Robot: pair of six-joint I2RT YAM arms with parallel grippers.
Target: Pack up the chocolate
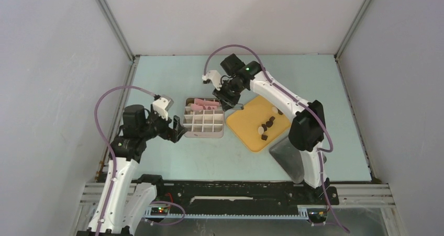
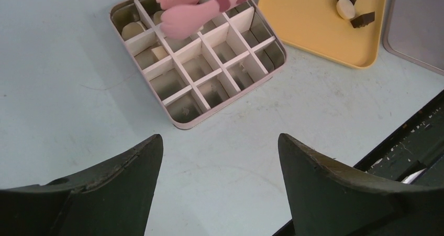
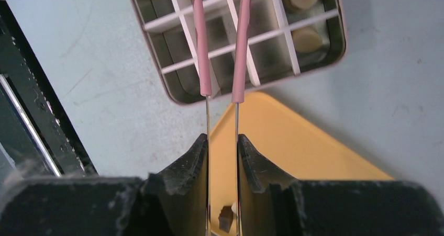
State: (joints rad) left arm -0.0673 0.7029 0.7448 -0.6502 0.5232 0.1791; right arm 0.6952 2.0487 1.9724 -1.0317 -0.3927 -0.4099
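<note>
Top external view: several chocolate pieces [image 1: 268, 122] wait on the yellow tray [image 1: 246, 123]; seemingly two or three already sit in the box [image 1: 204, 135]. Above it the right gripper [image 3: 222, 142] pinches pink tongs [image 3: 238, 47]; the left gripper [image 2: 219, 137] gapes wide, empty.

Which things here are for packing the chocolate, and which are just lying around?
For the job: chocolate pieces on the yellow tray; divided box, a few pieces already inside; pink tongs, held by the right gripper.
Lying about: grey metal lid beside the tray; left gripper, open, holding nothing.
</note>
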